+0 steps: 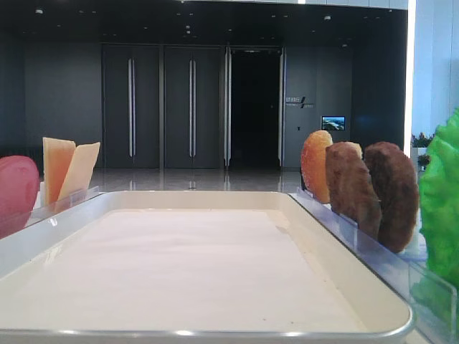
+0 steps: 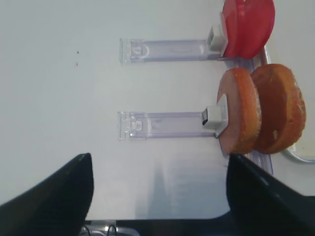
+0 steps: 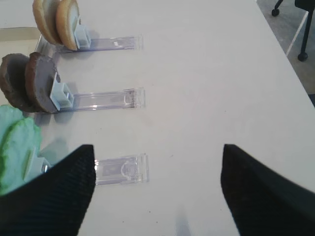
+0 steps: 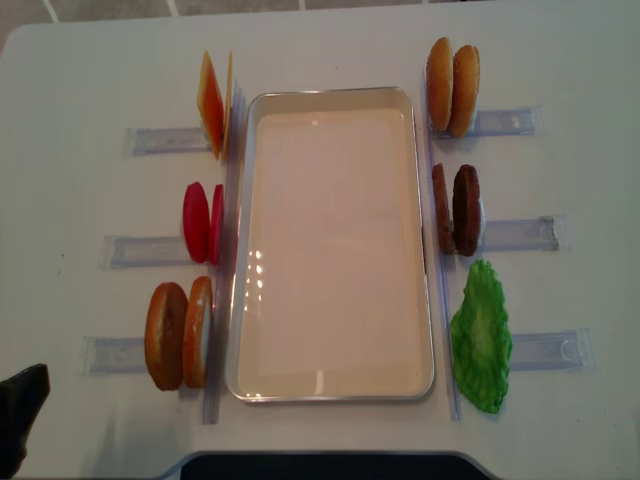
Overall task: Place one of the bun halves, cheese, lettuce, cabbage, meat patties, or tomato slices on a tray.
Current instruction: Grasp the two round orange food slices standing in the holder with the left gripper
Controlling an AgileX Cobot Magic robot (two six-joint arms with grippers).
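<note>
The white tray (image 4: 330, 250) lies empty mid-table. Left of it stand cheese (image 4: 212, 105), tomato slices (image 4: 200, 222) and two bun halves (image 4: 178, 335). Right of it stand two more bun halves (image 4: 452, 87), meat patties (image 4: 457, 210) and lettuce (image 4: 481, 337). A paler green leaf (image 3: 10, 118) stands behind the lettuce (image 3: 17, 147); whether it is the cabbage I cannot tell. My left gripper (image 2: 159, 156) hangs open over bare table beside the bun halves (image 2: 261, 115). My right gripper (image 3: 156, 147) is open and holds nothing, right of the lettuce's holder.
Each food stands in a clear plastic rack (image 4: 515, 235) that runs outward from the tray. The table's near edge (image 4: 330, 462) is dark. Past the right table edge, floor and chair castors (image 3: 300, 29) show.
</note>
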